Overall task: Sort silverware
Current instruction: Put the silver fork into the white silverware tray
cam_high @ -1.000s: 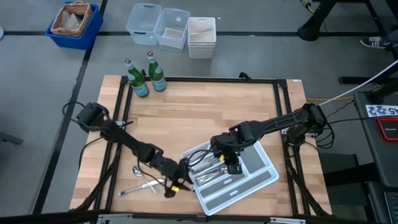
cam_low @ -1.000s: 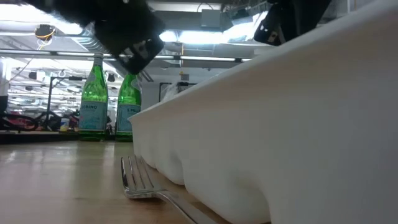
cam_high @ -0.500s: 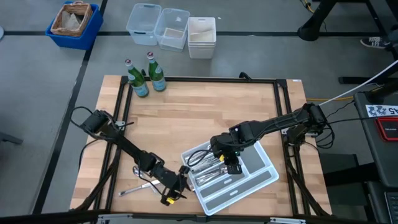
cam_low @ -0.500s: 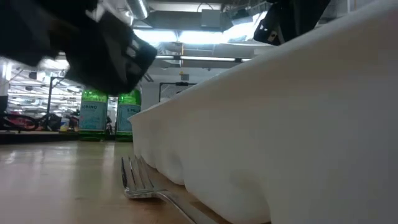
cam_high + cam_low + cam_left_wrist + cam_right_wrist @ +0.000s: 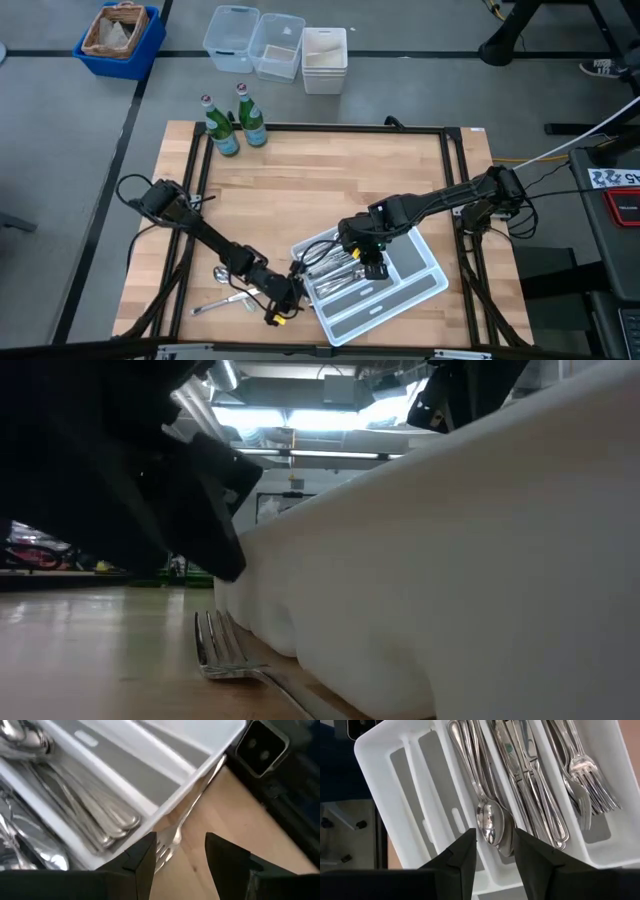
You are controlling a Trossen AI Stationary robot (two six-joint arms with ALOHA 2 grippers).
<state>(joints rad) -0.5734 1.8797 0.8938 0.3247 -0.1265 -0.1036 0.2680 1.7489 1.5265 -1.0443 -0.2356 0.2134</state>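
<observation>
Left end effector (image 5: 177, 857) fingers apart over fork (image 5: 172, 837), handle visible beside white tray (image 5: 200, 762).

The divided tray (image 5: 425, 285) was white, its silverware (image 5: 530, 775) shiny silver; bottles (image 5: 222, 132) at eleven o'clock were green, the table (image 5: 320, 190) pale wood.
</observation>
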